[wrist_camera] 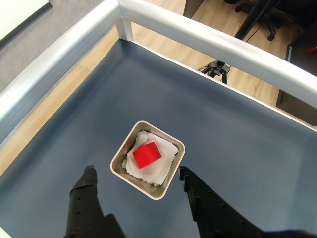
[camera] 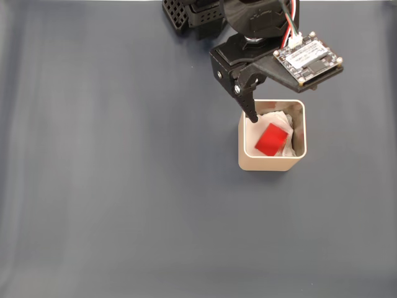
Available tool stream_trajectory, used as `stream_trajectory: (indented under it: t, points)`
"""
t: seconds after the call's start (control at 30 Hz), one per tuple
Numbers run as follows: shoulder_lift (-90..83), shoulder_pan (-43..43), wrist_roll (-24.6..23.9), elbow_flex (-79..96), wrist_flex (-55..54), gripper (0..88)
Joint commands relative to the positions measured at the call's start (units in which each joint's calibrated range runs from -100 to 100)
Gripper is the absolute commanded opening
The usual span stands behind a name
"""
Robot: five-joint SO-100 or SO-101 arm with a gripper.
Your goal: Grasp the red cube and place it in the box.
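Hovering my black two-finger gripper (wrist_camera: 136, 174), spread empty, above the beige square box (wrist_camera: 119, 157) holding the small red cube (wrist_camera: 146, 154); retreating low risks tipping it.

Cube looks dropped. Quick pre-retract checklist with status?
1. Red cube inside the box, lying on the white paper: ok.
2. Gripper open, holding nothing: ok.
3. Fingers apart from the cube: ok.
4. Finger clear of the box rim: cannot tell; in the fixed view one fingertip overlaps the rim.
5. Box upright on the blue mat: ok.
6. Cube settled: cannot tell; it sits tilted on the paper.
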Motion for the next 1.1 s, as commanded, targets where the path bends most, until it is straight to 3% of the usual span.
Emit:
stream_trajectory:
  t: [0.0,0.47,0.57,0.8,1.07]
  points:
    - [-0.19,-0.37,-0.24,-2.17,-1.12,41.1]
    - [-0.62,-0.02,-0.29,-1.71,-2.11,40.2]
    - [-0.62,0.20,0.20,-1.71,-2.11,33.5]
    - [-0.97,2.61,1.51,-1.35,-1.70,0.2]
    - [-0.88,8.36,1.51,-1.17,-2.03,0.2]
